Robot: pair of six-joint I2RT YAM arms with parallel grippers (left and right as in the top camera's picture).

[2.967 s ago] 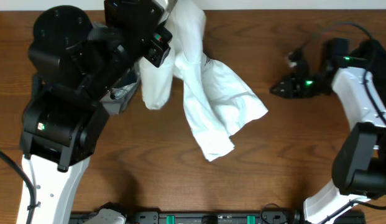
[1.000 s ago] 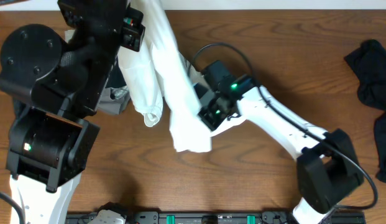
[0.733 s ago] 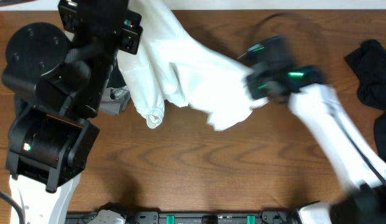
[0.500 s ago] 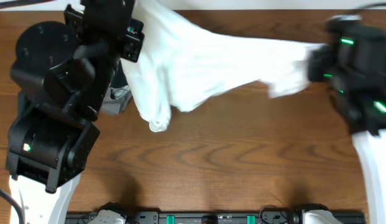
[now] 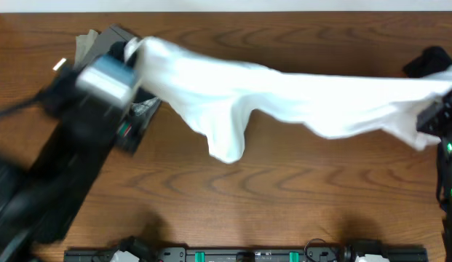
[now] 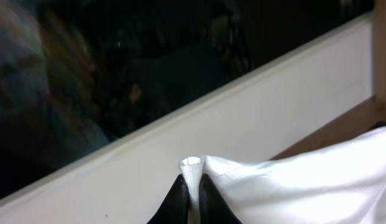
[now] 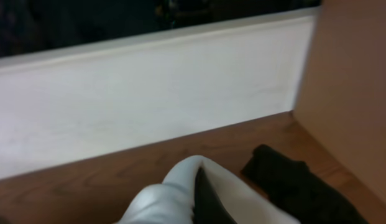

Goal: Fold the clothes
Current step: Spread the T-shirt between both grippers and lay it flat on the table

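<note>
White T-shirt (image 5: 298, 91): plain soft cloth, drawn out in a long, slightly sagging band from far left to the right edge above the table (image 5: 284, 204), with one loose fold hanging down left of centre. Black garment (image 5: 428, 61): crumpled at the far right, partly covered by the shirt's right end. Grey garment (image 5: 144, 110): mostly hidden beneath the left arm.

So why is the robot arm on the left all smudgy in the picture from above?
Overhead view: the left arm is smeared into streaks, likely motion blur, while the table grain looks sharp. Left wrist view: the left end effector pinching the white shirt is crisp, the dark background soft. Right wrist view: everything is slightly soft, including the black garment.
</note>
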